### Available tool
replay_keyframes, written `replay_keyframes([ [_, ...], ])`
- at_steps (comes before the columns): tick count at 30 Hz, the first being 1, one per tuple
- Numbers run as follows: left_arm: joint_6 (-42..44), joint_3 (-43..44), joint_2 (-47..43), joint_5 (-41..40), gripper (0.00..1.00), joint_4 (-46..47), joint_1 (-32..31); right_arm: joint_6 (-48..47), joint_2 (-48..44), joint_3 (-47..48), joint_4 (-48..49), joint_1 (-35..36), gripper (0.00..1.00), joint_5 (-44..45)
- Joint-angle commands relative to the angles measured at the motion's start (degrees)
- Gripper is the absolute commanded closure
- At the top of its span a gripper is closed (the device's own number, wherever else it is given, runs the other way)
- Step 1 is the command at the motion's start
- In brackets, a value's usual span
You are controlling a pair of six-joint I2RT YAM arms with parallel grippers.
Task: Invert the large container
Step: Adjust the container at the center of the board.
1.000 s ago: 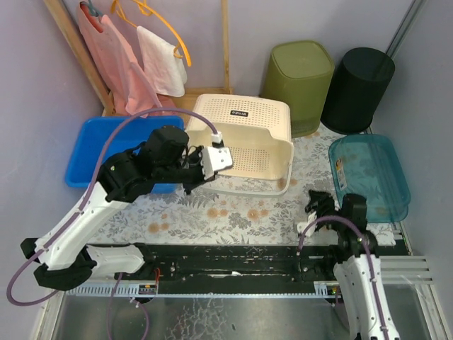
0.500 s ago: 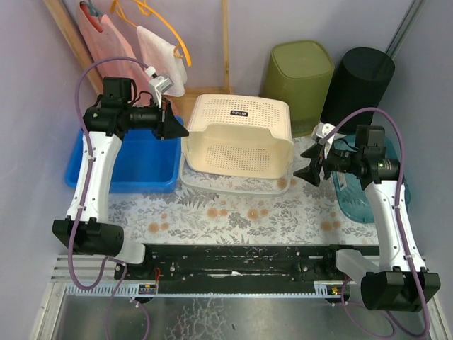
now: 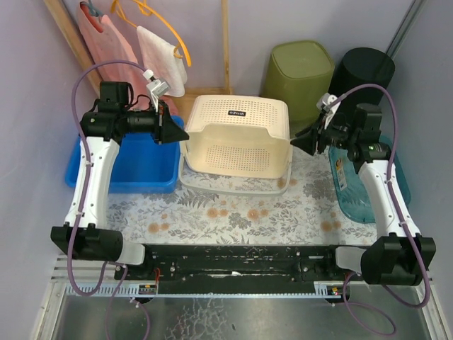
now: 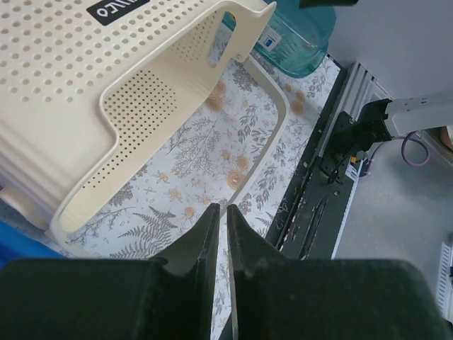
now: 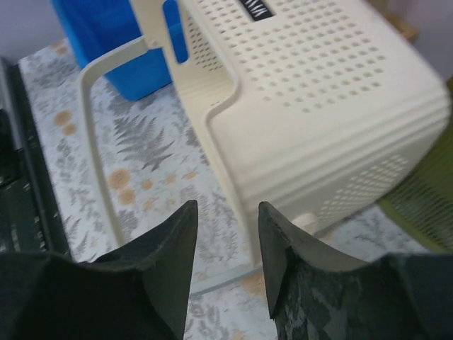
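The large container is a cream perforated basket (image 3: 237, 138) in the middle of the table, its labelled side facing up. Its thin rim (image 3: 233, 185) lies on the floral cloth in front. My left gripper (image 3: 177, 132) is shut and empty, hovering just off the basket's left side. In the left wrist view (image 4: 220, 207) it points over the rim, with the basket (image 4: 85, 78) above it. My right gripper (image 3: 299, 142) is open and empty, just off the basket's right side. In the right wrist view (image 5: 228, 205) it faces the basket's wall (image 5: 318, 85).
A blue tub (image 3: 117, 159) stands left of the basket. A green bin (image 3: 301, 78) and a black bin (image 3: 361, 85) stand behind on the right. A teal tub (image 3: 371, 177) lies at the right edge. Clothes on hangers (image 3: 141, 49) hang at back left.
The basket still has its open side facing front, as when my left gripper was at its rim. Both arms rose to its two sides; the right gripper moved closer in the last half second.
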Motion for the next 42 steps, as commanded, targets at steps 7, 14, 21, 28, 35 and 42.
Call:
replay_keyframes([
  [7,-5.5,7.52,8.65,1.96,0.91,7.25,0.16,24.88,3.66,3.57,32.64,0.55,0.62,5.02],
  [14,-12.65,15.96,22.31,0.87,0.91,13.2,-0.69,29.38,9.6,3.81,44.04,5.61,0.67,9.99],
  [21,-6.57,11.93,25.76,-3.9,0.91,11.03,-4.08,18.32,7.75,2.26,30.86,12.51,0.65,10.71],
  [28,-0.99,4.49,21.97,-4.85,0.91,7.56,-6.37,11.41,5.66,-1.15,20.49,15.94,0.64,10.44],
  [35,1.24,-2.51,16.45,-4.7,0.91,6.05,-6.78,8.58,4.76,-5.37,15.67,16.82,0.65,8.79],
  [42,1.88,-7.34,12.7,-3.7,0.91,5.66,-6.98,4.14,3.58,-9.32,11.58,17.7,0.86,10.22],
])
